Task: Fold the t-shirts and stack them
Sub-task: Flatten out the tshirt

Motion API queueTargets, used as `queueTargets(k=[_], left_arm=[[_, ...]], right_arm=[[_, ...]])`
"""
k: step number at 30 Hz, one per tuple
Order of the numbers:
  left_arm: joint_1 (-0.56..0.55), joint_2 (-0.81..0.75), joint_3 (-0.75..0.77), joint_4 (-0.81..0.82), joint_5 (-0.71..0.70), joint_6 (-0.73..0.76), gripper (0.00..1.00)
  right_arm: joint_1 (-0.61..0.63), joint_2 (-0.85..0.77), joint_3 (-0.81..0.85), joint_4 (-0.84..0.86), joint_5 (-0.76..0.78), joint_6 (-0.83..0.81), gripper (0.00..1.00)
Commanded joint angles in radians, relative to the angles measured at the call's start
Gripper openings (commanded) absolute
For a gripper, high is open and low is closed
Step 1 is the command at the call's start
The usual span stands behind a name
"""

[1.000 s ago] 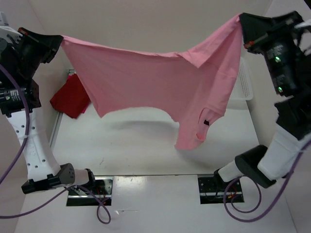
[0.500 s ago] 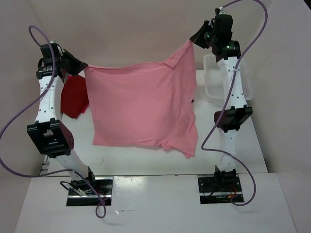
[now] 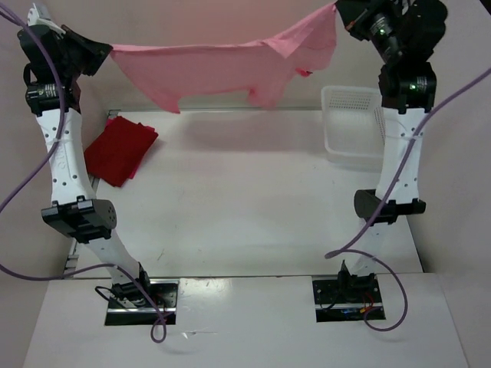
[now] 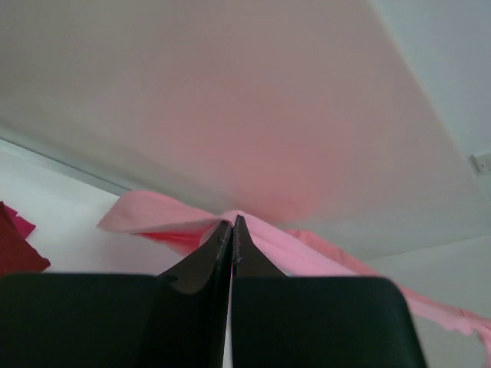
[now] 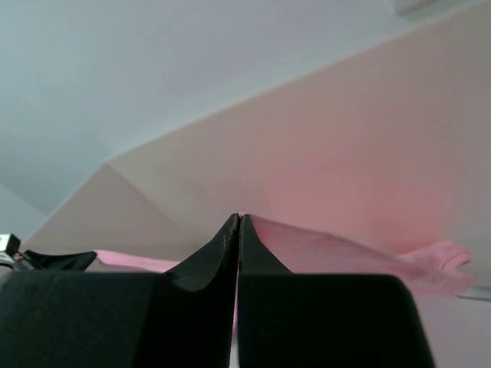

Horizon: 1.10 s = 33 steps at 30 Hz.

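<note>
The light pink t-shirt (image 3: 222, 67) hangs stretched high in the air between both arms at the back of the table. My left gripper (image 3: 106, 50) is shut on its left end; the cloth runs from the closed tips in the left wrist view (image 4: 307, 253). My right gripper (image 3: 343, 11) is shut on its right end, seen also in the right wrist view (image 5: 337, 257). A dark crimson t-shirt (image 3: 119, 150) lies folded on the table at the left. The magenta-red shirt shows from under it.
A white mesh basket (image 3: 354, 126) stands at the back right of the table. Both arms rise tall from their bases at the near edge. Walls close in at the back and on both sides.
Both arms have swung the pink shirt toward the back, so it now hangs nearly level instead of draping down over the table.
</note>
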Motion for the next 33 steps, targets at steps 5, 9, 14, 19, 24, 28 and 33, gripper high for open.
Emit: queueTargets(k=[5, 9, 14, 19, 24, 28, 33], left_arm=[[0.007, -0.147, -0.274, 0.095, -0.031, 0.022, 0.00], [0.007, -0.297, -0.620, 0.156, -0.043, 0.059, 0.00], [0.007, -0.492, -1.093, 0.185, -0.098, 0.114, 0.00], [0.018, -0.579, -1.405, 0.130, -0.140, 0.138, 0.00], [0.018, -0.647, -1.526, 0.026, -0.126, 0.157, 0.00], [0.018, -0.675, -1.528, -0.037, -0.036, 0.137, 0.00], [0.018, -0.745, -1.488, -0.161, -0.014, 0.146, 0.00]], right_arm=[[-0.008, -0.206, -0.326, -0.042, -0.052, -0.105, 0.00], [-0.008, -0.519, -1.059, 0.145, -0.043, -0.133, 0.00], [-0.008, -0.757, -1.619, 0.143, -0.069, -0.156, 0.00], [-0.008, -0.843, -1.969, 0.098, -0.055, -0.092, 0.00], [0.001, -0.904, -1.963, -0.100, -0.103, -0.019, 0.00], [0.027, -1.047, -1.996, -0.289, -0.103, -0.019, 0.00], [0.093, -1.174, -1.974, -0.399, -0.080, 0.076, 0.00]])
